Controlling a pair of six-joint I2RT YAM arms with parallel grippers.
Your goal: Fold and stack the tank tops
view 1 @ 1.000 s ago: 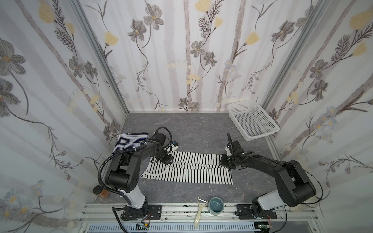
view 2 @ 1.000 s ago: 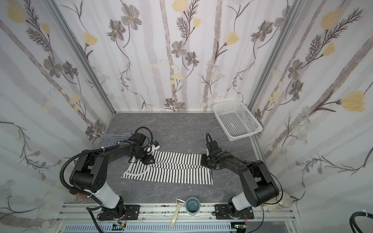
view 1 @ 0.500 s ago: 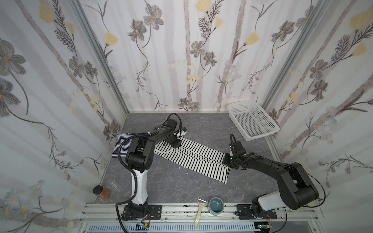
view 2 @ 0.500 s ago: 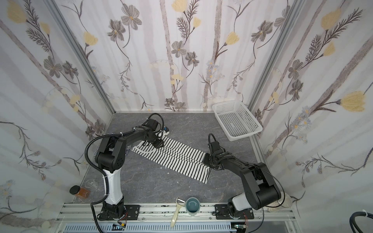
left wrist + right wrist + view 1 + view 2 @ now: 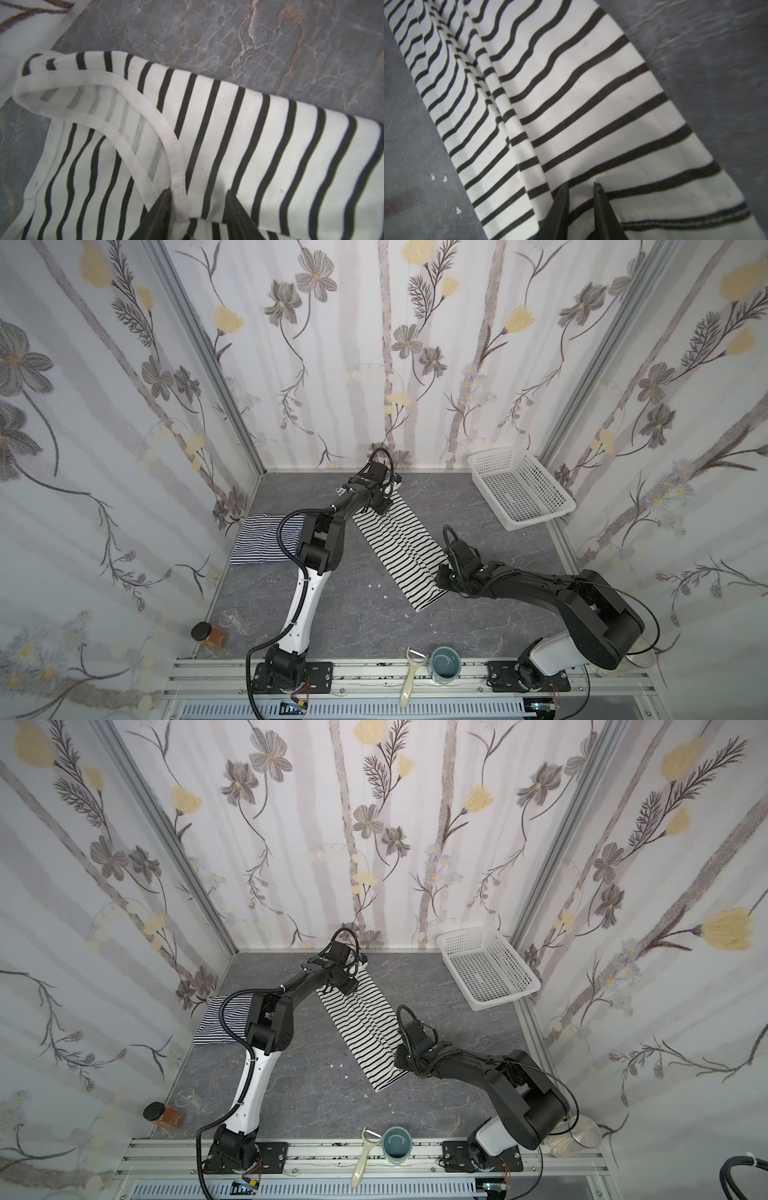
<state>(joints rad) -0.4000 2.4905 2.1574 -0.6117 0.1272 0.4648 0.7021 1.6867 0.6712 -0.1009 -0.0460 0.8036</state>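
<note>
The white tank top with wide black stripes (image 5: 399,547) (image 5: 361,1031) lies folded into a long strip, running diagonally from the back middle to the front right. My left gripper (image 5: 384,506) (image 5: 349,986) (image 5: 198,193) is at its far strap end, jaws open, with the white binding and cloth between them. My right gripper (image 5: 441,576) (image 5: 399,1054) (image 5: 581,185) is part open at the hem end of the same top. The navy fine-striped tank top (image 5: 259,541) (image 5: 220,1023) lies folded at the left wall, partly hidden behind the left arm.
A white perforated basket (image 5: 519,489) (image 5: 486,969) stands at the back right corner. A brown jar (image 5: 208,635) lies at the front left. A blue cup (image 5: 445,664) and a peeler (image 5: 409,680) rest on the front rail. The grey marble table (image 5: 478,614) shows around the strip.
The striped top has swung from lying across the front to a diagonal. My left gripper carried its strap end to the back middle and its jaws widened. The right gripper shifted slightly left.
</note>
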